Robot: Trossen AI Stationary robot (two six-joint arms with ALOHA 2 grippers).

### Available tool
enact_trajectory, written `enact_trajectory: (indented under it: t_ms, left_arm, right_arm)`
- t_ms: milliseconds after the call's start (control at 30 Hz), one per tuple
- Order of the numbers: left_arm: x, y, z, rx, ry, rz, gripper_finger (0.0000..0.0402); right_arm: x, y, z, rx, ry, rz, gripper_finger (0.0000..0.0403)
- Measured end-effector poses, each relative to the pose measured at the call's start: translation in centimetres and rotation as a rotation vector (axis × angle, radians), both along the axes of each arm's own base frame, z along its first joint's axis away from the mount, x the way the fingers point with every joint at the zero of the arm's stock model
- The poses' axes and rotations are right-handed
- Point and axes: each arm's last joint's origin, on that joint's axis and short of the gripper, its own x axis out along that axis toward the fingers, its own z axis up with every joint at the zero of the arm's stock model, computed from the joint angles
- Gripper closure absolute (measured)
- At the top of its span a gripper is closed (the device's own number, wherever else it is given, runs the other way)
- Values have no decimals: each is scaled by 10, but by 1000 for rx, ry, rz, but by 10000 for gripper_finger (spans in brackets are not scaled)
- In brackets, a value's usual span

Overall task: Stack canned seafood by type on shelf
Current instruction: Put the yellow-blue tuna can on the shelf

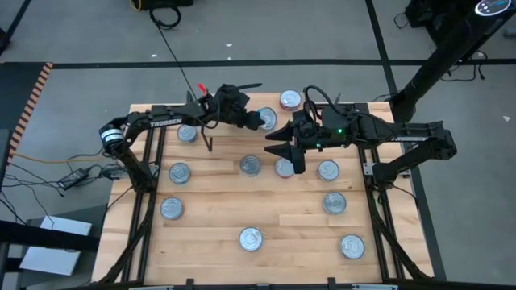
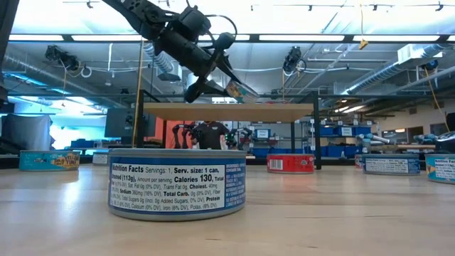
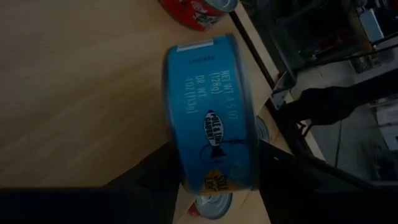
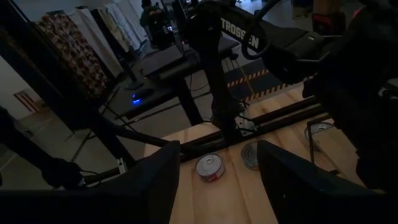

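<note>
Over the shelf (image 2: pixel 227 112) at the bench's far edge, the left hand (image 3: pixel 214 177) grasps a blue can (image 3: pixel 211 112), tilted, just above the board. Right hand (image 1: pixel 284 151) hovers released mid-bench, a can (image 1: pixel 283 167) directly below it.

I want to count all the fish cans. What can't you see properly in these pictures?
- High view: the shelf is partly covered by both arms, so some cans on it may be hidden.
- Left wrist view: the blue can between the left gripper's fingers hides what lies behind it.
- Low view: the near can blocks the table's middle.
- Right wrist view: too dark to read the labels.
</note>
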Motion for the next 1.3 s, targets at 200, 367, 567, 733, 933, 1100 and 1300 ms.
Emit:
enact_trajectory:
  t_ms: [200, 367, 567, 733, 933, 1100, 1300]
  left_arm:
    - [1, 1, 8, 58, 17, -13, 204]
    - [0, 3, 25, 159, 100, -13, 203]
    - [-2, 4, 37, 246, 170, -1, 202]
    - [-6, 4, 33, 249, 234, 24, 202]
    - [-10, 4, 28, 293, 326, 30, 202]
    - [-11, 3, 30, 314, 330, 21, 207]
    - [-23, -7, 64, 446, 256, 5, 276]
  right_arm:
    - [0, 0, 0, -4, 0, -3, 178]
    - [0, 0, 0, -4, 0, -3, 178]
    - [0, 0, 0, -6, 0, -2, 178]
    - [0, 0, 0, -7, 0, -2, 178]
    - [0, 0, 0, -7, 0, -2, 178]
    - [0, 0, 0, -19, 0, 1, 178]
    - [-1, -1, -4, -72, 40, -26, 208]
